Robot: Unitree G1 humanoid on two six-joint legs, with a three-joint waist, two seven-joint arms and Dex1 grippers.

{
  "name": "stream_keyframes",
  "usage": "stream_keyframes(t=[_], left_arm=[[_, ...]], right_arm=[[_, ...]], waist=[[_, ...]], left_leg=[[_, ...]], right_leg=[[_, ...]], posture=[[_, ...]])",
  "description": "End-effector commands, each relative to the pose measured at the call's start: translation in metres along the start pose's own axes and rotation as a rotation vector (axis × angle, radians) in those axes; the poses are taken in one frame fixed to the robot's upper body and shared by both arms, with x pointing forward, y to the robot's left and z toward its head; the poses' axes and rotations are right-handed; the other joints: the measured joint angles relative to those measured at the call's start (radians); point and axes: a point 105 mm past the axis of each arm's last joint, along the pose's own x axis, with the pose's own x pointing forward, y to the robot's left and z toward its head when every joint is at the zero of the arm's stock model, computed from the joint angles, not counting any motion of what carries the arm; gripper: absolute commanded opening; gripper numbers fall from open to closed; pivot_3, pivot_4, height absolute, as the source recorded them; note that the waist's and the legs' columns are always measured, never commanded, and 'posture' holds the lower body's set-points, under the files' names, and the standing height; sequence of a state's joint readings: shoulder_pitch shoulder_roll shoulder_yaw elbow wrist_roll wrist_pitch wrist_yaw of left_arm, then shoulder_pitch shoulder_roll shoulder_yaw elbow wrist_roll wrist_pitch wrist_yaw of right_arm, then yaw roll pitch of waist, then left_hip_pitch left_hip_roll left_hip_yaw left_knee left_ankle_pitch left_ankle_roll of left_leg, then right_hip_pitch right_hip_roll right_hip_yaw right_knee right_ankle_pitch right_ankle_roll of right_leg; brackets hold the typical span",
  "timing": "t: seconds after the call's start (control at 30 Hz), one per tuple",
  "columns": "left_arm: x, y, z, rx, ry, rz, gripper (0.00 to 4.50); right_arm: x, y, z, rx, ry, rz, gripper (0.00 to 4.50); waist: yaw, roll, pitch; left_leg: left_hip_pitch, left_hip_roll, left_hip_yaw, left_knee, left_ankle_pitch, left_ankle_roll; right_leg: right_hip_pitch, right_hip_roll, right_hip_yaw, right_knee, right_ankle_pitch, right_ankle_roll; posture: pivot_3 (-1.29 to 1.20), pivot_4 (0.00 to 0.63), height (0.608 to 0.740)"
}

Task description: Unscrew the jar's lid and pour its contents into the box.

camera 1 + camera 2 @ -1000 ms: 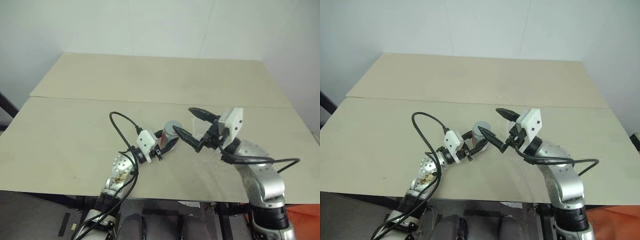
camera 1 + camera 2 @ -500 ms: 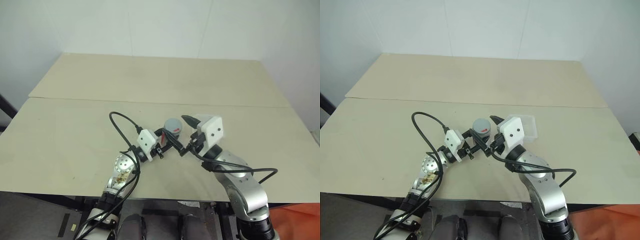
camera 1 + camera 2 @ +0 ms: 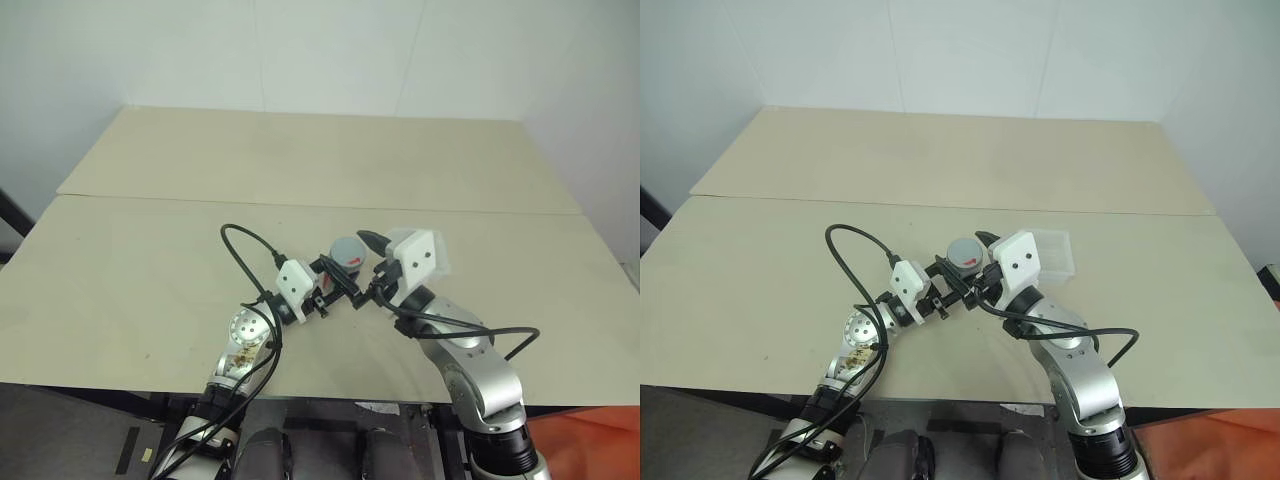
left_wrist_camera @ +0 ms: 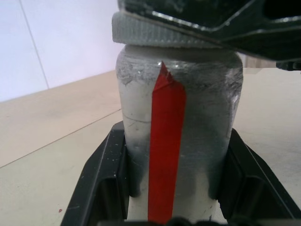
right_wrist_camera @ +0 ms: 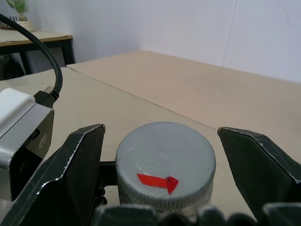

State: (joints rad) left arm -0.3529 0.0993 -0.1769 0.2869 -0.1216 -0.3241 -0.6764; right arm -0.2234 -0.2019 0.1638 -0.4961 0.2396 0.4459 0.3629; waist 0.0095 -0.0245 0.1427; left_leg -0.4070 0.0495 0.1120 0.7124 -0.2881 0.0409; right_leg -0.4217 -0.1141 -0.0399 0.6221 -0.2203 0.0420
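The jar (image 4: 178, 141) stood upright in the left gripper (image 3: 335, 283), raised above the table (image 3: 150, 260); its two black fingers (image 4: 101, 183) were clamped tight against the jar's sides. The right gripper (image 5: 164, 155) sat just beside it, at the level of the lid (image 5: 165, 162), with one finger on either side of the cap. Those fingers (image 5: 70, 174) were spread wide and a clear gap showed between each of them and the lid's edge, so that gripper held nothing.

The jar was a small cylinder with a dull, silvery-grey, scuffed surface and a strip of red tape running up its side to a point. The lid was a flat round grey disc, ribbed around its rim, with a small red arrow stuck on top. The box (image 3: 1055, 252) lay flat on the table just behind the right gripper's white housing, a shallow tub of clear plastic with rounded corners. The table was pale, matt wood, two boards meeting at a seam.
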Motion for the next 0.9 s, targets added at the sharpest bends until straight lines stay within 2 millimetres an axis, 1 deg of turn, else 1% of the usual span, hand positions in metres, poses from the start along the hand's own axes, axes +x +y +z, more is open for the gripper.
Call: stream_keyframes(t=[0.03, 0.07, 0.17, 0.23, 0.27, 0.3, 0.47, 0.6, 0.73, 0.8, 0.9], left_arm=[[0.006, 0.001, 0.014, 0.026, -0.057, 0.004, 1.98], [0.006, 0.001, 0.013, 0.026, -0.056, 0.004, 1.98], [0.005, 0.001, 0.013, 0.028, -0.054, -0.002, 1.98], [0.006, 0.0, 0.013, 0.026, -0.057, -0.003, 1.98], [0.006, 0.0, 0.014, 0.025, -0.057, -0.003, 1.98], [0.006, 0.0, 0.014, 0.025, -0.058, -0.004, 1.98], [0.007, 0.0, 0.014, 0.024, -0.059, -0.008, 1.98], [0.007, -0.002, 0.014, 0.025, -0.06, -0.025, 1.98], [0.007, -0.005, 0.015, 0.013, -0.068, -0.049, 1.98], [0.007, -0.006, 0.016, 0.005, -0.076, -0.056, 1.98], [0.007, -0.008, 0.02, -0.002, -0.091, -0.08, 1.98]], right_arm=[[0.002, -0.001, 0.012, -0.001, -0.05, -0.002, 4.47], [0.002, -0.002, 0.012, 0.003, -0.054, -0.008, 4.47], [0.003, -0.004, 0.013, 0.012, -0.062, -0.019, 3.92], [0.003, -0.003, 0.011, -0.004, -0.048, -0.014, 3.33], [0.003, -0.003, 0.01, -0.006, -0.045, -0.014, 2.97], [0.003, -0.003, 0.009, -0.011, -0.041, -0.015, 2.78], [0.003, -0.005, 0.008, -0.024, -0.035, -0.023, 2.78], [0.002, -0.007, 0.009, -0.028, -0.038, 0.008, 2.78], [-0.001, -0.004, 0.013, -0.028, -0.057, 0.155, 2.78], [-0.003, -0.001, 0.015, -0.04, -0.064, 0.261, 2.78], [-0.006, 0.001, 0.019, -0.012, -0.059, 0.439, 2.78]], waist=[[0.0, 0.0, 0.0], [0.0, 0.0, 0.0], [0.0, 0.0, 0.0], [0.0, 0.0, 0.0], [0.0, 0.0, 0.0], [0.0, 0.0, 0.0], [0.0, 0.0, 0.0], [0.0, 0.0, 0.0], [0.0, 0.0, 0.0], [0.0, 0.0, 0.0], [-0.001, 0.0, 0.0]], left_leg=[[0.0, 0.0, 0.0, 0.0, 0.0, 0.0], [0.0, 0.0, 0.0, 0.0, 0.0, 0.0], [0.0, 0.0, 0.0, 0.0, 0.0, 0.0], [0.0, 0.0, 0.0, 0.0, 0.0, 0.0], [0.0, 0.0, 0.0, 0.0, 0.0, 0.0], [0.0, 0.0, 0.0, 0.0, 0.0, 0.0], [0.0, 0.0, 0.0, 0.0, 0.0, 0.0], [0.0, 0.0, 0.0, 0.0, 0.0, 0.0], [0.0, 0.0, 0.0, 0.0, 0.0, 0.0], [0.0, 0.0, 0.0, 0.0, 0.0, 0.0], [0.0, 0.0, 0.0, 0.0, 0.0, 0.001]], right_leg=[[0.0, 0.0, 0.0, 0.0, 0.0, 0.0], [0.0, 0.0, 0.0, 0.0, 0.0, 0.0], [0.0, 0.0, 0.0, 0.0, 0.0, 0.0], [0.0, 0.0, 0.0, 0.0, 0.0, 0.0], [0.0, 0.0, 0.0, 0.0, 0.0, 0.0], [0.0, 0.0, 0.0, 0.0, 0.0, 0.0], [0.0, 0.0, 0.0, 0.0, 0.0, 0.0], [0.0, 0.0, 0.0, 0.0, 0.0, 0.0], [0.0, 0.0, 0.0, 0.0, 0.0, 0.0], [0.0, 0.0, 0.0, 0.0, 0.0, 0.0], [0.001, 0.0, 0.0, 0.0, 0.0, 0.0]], posture=[[0.0, 0.15, 0.74], [0.0, 0.15, 0.74], [0.0, 0.15, 0.74], [0.0, 0.15, 0.74], [0.0, 0.15, 0.74], [0.0, 0.15, 0.74], [0.0, 0.15, 0.74], [0.0, 0.15, 0.74], [0.0, 0.15, 0.74], [0.0, 0.15, 0.74], [0.0, 0.15, 0.74]])
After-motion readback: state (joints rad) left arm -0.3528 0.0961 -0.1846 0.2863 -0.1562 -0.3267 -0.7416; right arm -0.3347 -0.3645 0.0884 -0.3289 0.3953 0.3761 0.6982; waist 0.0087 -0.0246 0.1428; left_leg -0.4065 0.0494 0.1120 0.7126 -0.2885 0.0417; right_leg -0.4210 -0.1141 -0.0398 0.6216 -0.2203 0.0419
